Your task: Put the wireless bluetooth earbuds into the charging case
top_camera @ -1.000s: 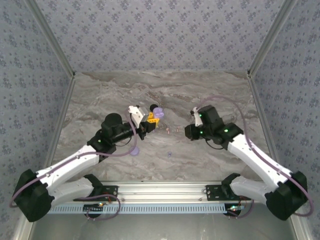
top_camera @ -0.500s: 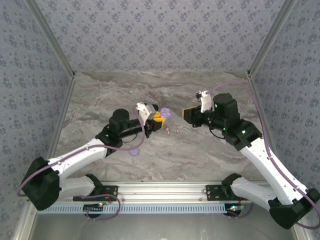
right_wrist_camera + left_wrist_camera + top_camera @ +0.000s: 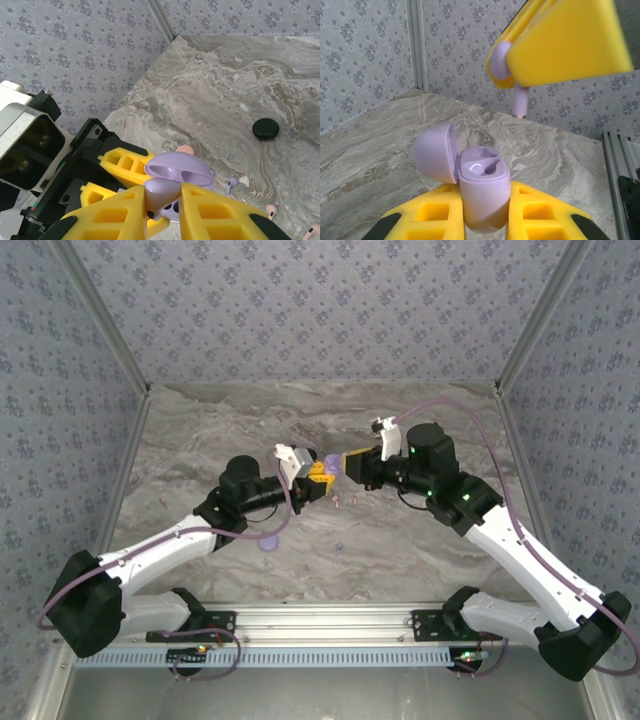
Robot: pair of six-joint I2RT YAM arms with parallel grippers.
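Top view, centre, left gripper (image 3: 320, 478) clenched on glossy lilac charging case (image 3: 331, 464), right gripper (image 3: 351, 462) beside it over veined marble table (image 3: 200, 440), left wrist view, rounded case bottom centre, lid (image 3: 435, 152) open, stemmed lilac earbud (image 3: 520, 97) pinched upper right, right wrist view, blocky yellow fingers (image 3: 215, 210) grasping earbud, bottom centre

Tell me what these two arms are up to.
The left gripper is shut on a lilac charging case and holds it up off the marble table, with the lid tipped open. The right gripper is shut on a lilac earbud, stem pointing down, above the open case and apart from it. The earbud is not yet in. Other loose earbuds lie on the table.
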